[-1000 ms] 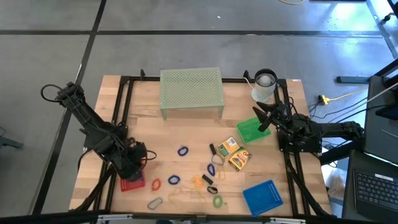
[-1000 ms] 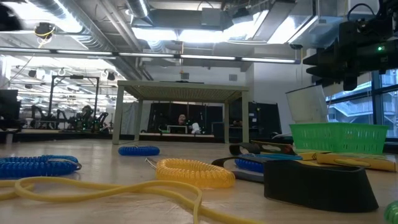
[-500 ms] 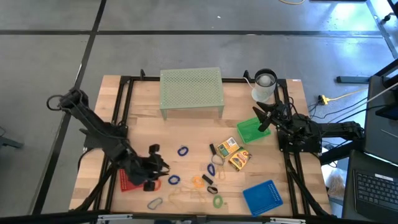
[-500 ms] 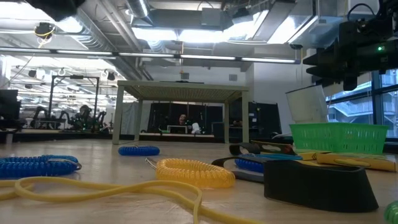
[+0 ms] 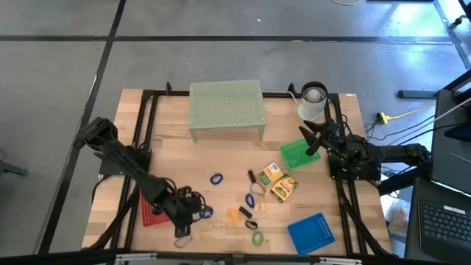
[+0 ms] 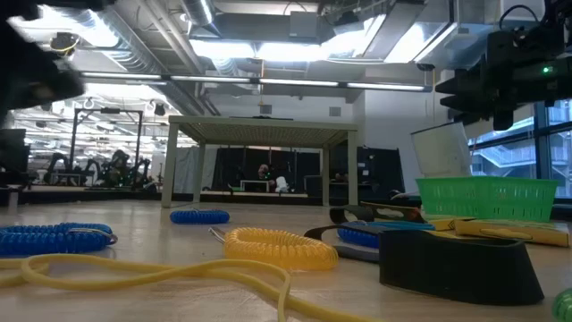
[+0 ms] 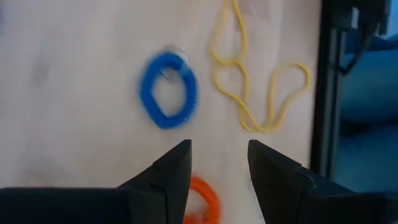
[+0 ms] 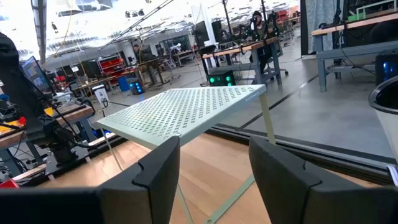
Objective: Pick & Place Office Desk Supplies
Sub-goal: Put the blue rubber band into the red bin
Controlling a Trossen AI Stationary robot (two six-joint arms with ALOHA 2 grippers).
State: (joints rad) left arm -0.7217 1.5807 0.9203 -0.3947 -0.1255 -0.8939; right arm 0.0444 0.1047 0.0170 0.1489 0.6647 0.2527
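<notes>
Left gripper (image 5: 193, 213) at lower left of the high view, low over the counter (image 5: 169, 147), just right of the red tray (image 5: 151, 215). Jaws spread and empty in the left wrist view, framing bare wood with an orange coil ring (image 7: 202, 200) partly between the tips. Blue coil ring (image 7: 168, 90) lying flat ahead of the jaws, untouched; roughly oval, long axis running along the jaw line, small silvery loop at its far end. Yellow cord (image 7: 255, 81) looped beside it, near the counter's black frame.

Right gripper (image 5: 313, 140) parked at right of the high view, beside the green tray (image 5: 294, 156). Jaws apart, holding nothing; pale green mesh riser (image 8: 186, 109) ahead of them.

Remaining supplies scattered across the lower centre: another blue ring (image 5: 215, 179), two yellow boxes (image 5: 277, 181), green ring (image 5: 257, 238), blue tray (image 5: 309, 232).

Judged step: approach for a pick, nothing yet grasped. Next move calls for choosing between the orange and blue rings, centring one jaw inside the loop and one outside, descending to the wood, then closing on the coil wall. Risk judged: snagging the yellow cord alongside.
</notes>
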